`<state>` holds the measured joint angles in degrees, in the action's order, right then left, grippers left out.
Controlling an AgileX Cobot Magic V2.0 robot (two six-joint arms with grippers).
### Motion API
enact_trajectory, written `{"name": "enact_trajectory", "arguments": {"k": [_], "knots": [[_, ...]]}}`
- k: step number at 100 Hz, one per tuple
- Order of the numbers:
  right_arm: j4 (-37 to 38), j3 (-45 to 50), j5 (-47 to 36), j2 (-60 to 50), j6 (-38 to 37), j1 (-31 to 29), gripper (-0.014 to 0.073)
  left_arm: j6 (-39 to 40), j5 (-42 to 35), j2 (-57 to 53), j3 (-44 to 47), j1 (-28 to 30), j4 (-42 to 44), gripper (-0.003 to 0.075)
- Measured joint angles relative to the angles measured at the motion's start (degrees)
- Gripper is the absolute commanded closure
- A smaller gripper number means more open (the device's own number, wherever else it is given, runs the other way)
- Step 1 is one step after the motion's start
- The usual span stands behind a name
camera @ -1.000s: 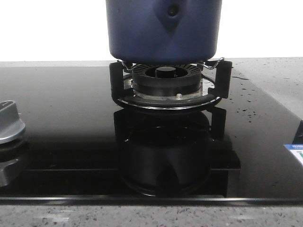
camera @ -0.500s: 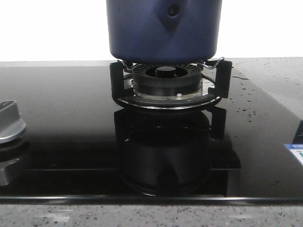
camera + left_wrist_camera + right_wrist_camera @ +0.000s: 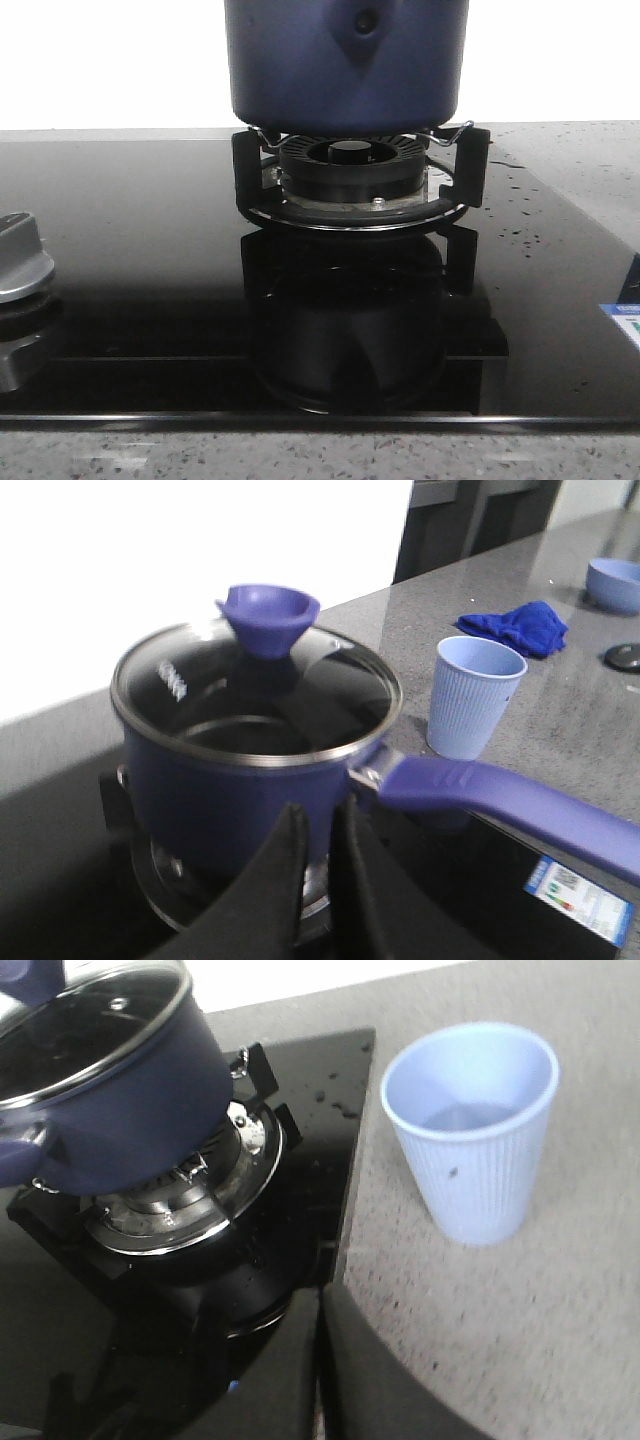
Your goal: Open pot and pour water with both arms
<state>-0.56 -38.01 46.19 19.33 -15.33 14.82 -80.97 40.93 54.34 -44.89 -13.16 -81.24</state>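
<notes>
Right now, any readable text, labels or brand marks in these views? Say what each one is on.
Nothing is legible in any view.
White print on the glass lid of the pot: too blurred to read.
Blue-and-white sticker at the cooktop corner, also seen in the front view: print too small and blurred.
Light blue cup: no markings visible.

A grey speckled table [image 3: 580,170] carries a glossy black glass cooktop [image 3: 130,260] set into it. On the cooktop sit a black burner ring [image 3: 350,165] with its pan support and a silver knob [image 3: 20,260] near the left edge. A pale blue ribbed cup [image 3: 475,1130] stands upright on the table beside the cooktop, with a blue cloth [image 3: 515,628] and a blue bowl [image 3: 615,580] farther off.
</notes>
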Motion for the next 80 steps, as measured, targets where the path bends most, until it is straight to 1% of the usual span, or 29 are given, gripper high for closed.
{"name": "enact_trajectory", "arguments": {"k": [4, 8, 14, 19, 20, 22, 23, 27, 35, 41, 57, 62, 75, 80], "knots": [[0.00, 0.00, -0.69, 0.00, 1.30, 0.00, 0.0613, -1.47, 0.48, 1.92, -1.52, 0.00, -0.27, 0.0528], [0.00, 0.00, -1.27, 0.00, 2.00, 0.00, 0.0569, -2.61, 1.17, 4.05, -3.15, 0.00, -0.38, 0.0454], [0.00, 0.00, -1.89, 0.00, 2.50, 0.00, 0.0448, -3.54, 1.86, 6.99, -5.52, 0.00, -0.66, 0.0344], [0.56, 0.00, -2.45, 0.00, 2.72, 0.00, 0.0334, -3.90, 2.26, 9.65, -7.74, -0.12, -0.79, 0.0279], [0.56, 0.00, -2.46, 0.00, 2.84, 0.00, 0.0300, -3.98, 2.26, 10.43, -8.39, -0.12, -0.89, 0.0272], [0.56, 0.00, -2.73, 0.00, 2.84, 0.00, 0.0267, -4.11, 2.40, 11.55, -9.39, -0.26, -0.89, 0.0254], [0.56, 0.00, -2.71, 0.00, 2.84, 0.00, 0.0235, -4.11, 2.40, 11.93, -9.73, -0.39, -1.00, 0.0245], [1.39, 0.00, -3.18, 0.00, 2.93, 0.00, 0.0146, -4.34, 2.50, 14.20, -11.75, -0.64, -0.98, 0.0232], [2.91, 0.00, -4.06, 0.00, 2.93, 0.00, 0.0029, -5.88, 3.28, 18.31, -15.46, -1.35, -1.23, 0.0230], [3.68, 0.00, -4.74, 0.00, 3.07, 0.00, 0.0003, -7.85, 4.75, 21.68, -18.26, -2.02, -1.98, 0.0230], [4.90, 0.00, -5.99, 0.00, 3.09, 0.00, 0.0010, -11.86, 8.74, 29.44, -23.87, -3.60, -6.22, 0.0221], [4.90, 0.00, -6.12, 0.04, 3.19, 0.00, 0.0010, -13.06, 9.26, 31.45, -25.52, -3.96, -7.26, 0.0208], [4.90, 0.00, -6.35, 0.04, 3.19, 0.00, 0.0010, -15.48, 10.09, 35.74, -28.40, -3.96, -8.79, 0.0144], [4.90, 0.00, -6.35, 0.04, 3.19, 0.00, 0.0010, -15.92, 10.22, 37.21, -29.10, -3.96, -9.15, 0.0141]]}}
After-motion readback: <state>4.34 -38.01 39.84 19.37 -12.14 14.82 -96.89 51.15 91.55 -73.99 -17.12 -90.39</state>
